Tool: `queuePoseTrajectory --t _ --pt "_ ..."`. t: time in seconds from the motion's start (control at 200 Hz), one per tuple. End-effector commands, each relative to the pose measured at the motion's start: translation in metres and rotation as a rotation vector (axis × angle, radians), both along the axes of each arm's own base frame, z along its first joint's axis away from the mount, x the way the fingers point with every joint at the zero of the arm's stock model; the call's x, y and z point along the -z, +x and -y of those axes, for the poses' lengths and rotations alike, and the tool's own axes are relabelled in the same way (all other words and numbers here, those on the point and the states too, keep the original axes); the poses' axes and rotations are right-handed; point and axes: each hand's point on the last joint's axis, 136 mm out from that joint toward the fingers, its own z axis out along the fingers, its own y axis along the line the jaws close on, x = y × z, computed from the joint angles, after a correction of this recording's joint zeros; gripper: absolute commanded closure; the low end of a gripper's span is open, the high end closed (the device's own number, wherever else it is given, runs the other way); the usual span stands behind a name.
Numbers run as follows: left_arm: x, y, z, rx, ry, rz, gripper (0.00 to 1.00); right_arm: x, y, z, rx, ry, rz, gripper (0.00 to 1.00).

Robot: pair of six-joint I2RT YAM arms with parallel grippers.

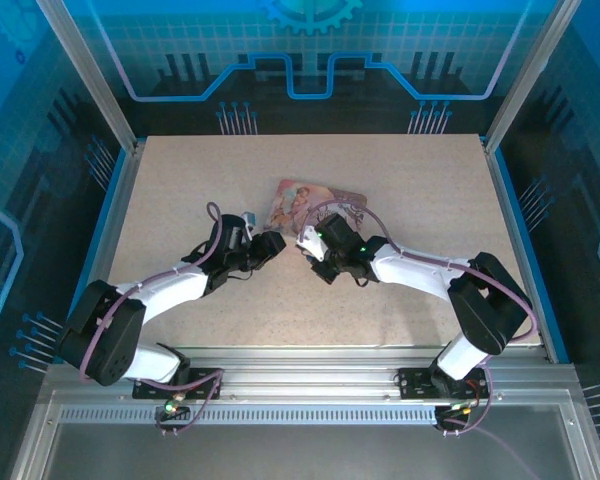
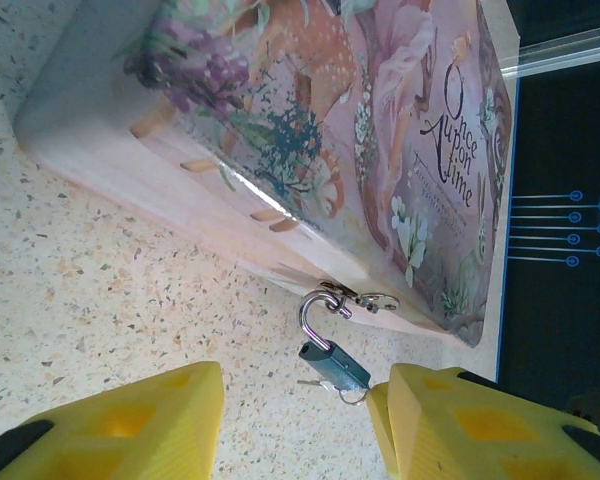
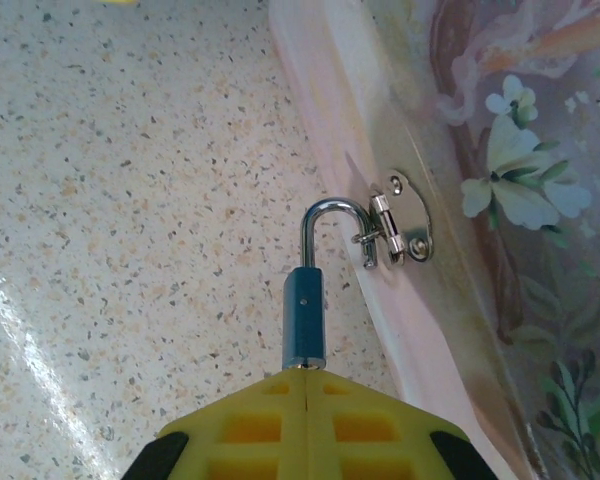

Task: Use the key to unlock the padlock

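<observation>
Hanging by its shackle (image 3: 330,205) from the hasp (image 3: 408,228) on the tin (image 3: 520,120), the padlock (image 3: 303,315) is seen at the near edge of the tin, with its teal body sticking out towards the arms above the surface (image 3: 130,200). One leg of the shackle is seated in the body, while the other end is met by the hasp's ring; it is open, not locked.

The right pincer (image 3: 305,372) is closed, its yellow fingers (image 3: 250,430) pressed together along a thin seam. Its tips are set against the near end of the padlock body. Whether anything is pinched between them cannot be told, as that spot is hidden.

The left pincer (image 2: 298,385) is held open, its two fingers (image 2: 150,420) well apart and nothing gripped. In its wrist view the padlock appears just beyond the gap, close to the right finger. A thin grey bit of metal, taken to be the key (image 2: 350,393), is seen at the body's lower end.

From above, the tin lies near the middle of the surface, with the left pincer (image 1: 270,245) and right pincer (image 1: 308,243) drawn close together just near of it.
</observation>
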Motion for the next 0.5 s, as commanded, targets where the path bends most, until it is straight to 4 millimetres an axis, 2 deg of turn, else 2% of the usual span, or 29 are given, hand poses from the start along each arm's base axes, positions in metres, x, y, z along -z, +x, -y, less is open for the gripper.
queuePoseTrajectory --t 0.0,0.285,0.495 --pt "0.0 -0.005 0.002 0.012 -0.021 -0.009 0.52 -0.007 0.007 -0.01 -0.004 0.075 0.008 1.0" --pt "-0.002 -0.007 0.001 0.008 -0.013 -0.014 0.52 -0.001 0.017 -0.011 -0.016 0.103 0.009 1.0" --pt "-0.005 -0.005 0.002 0.01 -0.007 -0.015 0.52 -0.007 0.022 -0.015 -0.019 0.161 0.01 1.0"
